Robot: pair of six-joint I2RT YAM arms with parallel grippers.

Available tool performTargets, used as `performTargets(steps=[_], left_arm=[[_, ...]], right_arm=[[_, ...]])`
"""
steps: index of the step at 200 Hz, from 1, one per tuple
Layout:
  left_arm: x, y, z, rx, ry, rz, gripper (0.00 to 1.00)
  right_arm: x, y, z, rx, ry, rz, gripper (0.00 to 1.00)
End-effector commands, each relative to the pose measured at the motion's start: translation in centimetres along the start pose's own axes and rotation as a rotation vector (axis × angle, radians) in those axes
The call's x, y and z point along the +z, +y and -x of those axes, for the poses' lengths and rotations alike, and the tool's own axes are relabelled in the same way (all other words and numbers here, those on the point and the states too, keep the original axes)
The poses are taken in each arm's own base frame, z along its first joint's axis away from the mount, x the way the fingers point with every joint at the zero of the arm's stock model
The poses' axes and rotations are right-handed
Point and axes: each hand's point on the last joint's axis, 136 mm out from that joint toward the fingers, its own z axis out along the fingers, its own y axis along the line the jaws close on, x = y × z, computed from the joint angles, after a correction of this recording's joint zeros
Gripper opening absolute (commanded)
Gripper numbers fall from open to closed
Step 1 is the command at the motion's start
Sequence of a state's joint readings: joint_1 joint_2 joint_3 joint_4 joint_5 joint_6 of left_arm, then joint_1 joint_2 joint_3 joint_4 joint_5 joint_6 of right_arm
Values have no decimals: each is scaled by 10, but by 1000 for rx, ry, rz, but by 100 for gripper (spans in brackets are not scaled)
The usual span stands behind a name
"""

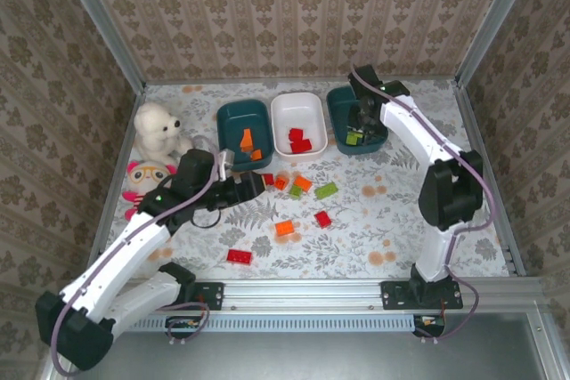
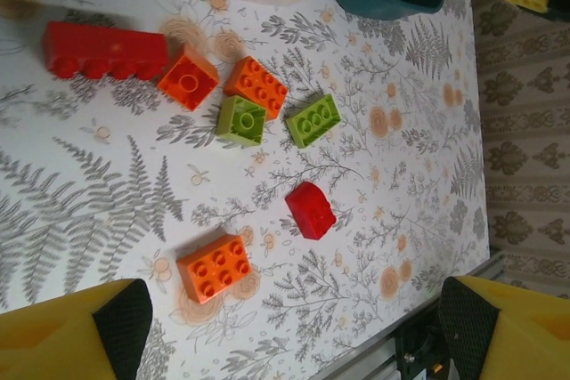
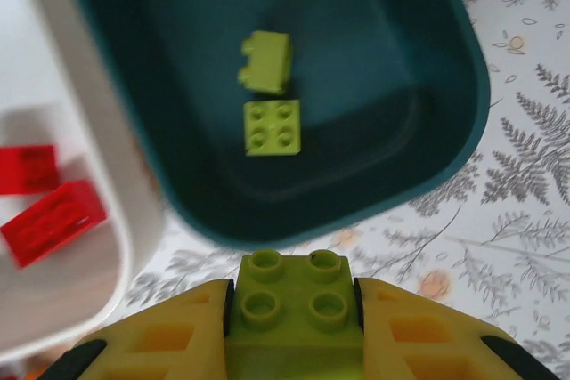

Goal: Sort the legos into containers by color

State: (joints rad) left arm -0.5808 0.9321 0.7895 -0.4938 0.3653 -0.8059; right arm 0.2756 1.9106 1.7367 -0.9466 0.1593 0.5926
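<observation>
Two arms, three colours, one brick ready to drop

From above, three tubs stand in a row at the far side of the counter (image 1: 401, 220). The left teal tub (image 1: 242, 106) holds orange bricks, the white tub (image 1: 298, 111) red ones, and the right teal tub (image 1: 337, 117) green. We judge that each colour has its home. That would be why the right fingers (image 1: 361, 122) hang at the right teal tub while the left fingers (image 1: 245, 186) hover high beside the loose legos (image 1: 303, 186) scattered mid-counter. Two plush toys (image 1: 158, 135) lie aside at the left, soft and furry, no part of the sorting.

From the left wrist, we see the left fingers (image 2: 62, 335) spread wide and empty, yellow shells tipped with black pads. Under them the loose pieces are hard, glossy, studded plastic on a matte fern-printed cover. An orange brick (image 2: 214, 266) lies nearest, a rounded red piece (image 2: 310, 209) just beyond, and a long red brick (image 2: 105, 49) farthest.

From the right wrist, the right fingers (image 3: 178, 340) are clamped on a light green brick (image 3: 294, 309), gripped by its flat sides, with its four studs towards the camera. It sits by the near rim of the right teal tub (image 3: 445, 131), where two green bricks (image 3: 272, 127) rest, one flat and one tipped over. The tub's rounded, slick walls should keep a dropped brick inside
</observation>
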Motion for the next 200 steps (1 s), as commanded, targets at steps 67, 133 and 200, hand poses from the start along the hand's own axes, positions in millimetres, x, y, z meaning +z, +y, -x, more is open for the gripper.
performTargets(steps=[67, 133, 200], left_arm=[[32, -48, 29, 122, -37, -45, 87], [30, -38, 27, 123, -30, 0, 88], [13, -29, 29, 112, -57, 51, 88]], right_arm=[[79, -30, 24, 84, 108, -149, 26], [105, -20, 12, 79, 196, -113, 32], [56, -7, 43, 73, 83, -32, 63]])
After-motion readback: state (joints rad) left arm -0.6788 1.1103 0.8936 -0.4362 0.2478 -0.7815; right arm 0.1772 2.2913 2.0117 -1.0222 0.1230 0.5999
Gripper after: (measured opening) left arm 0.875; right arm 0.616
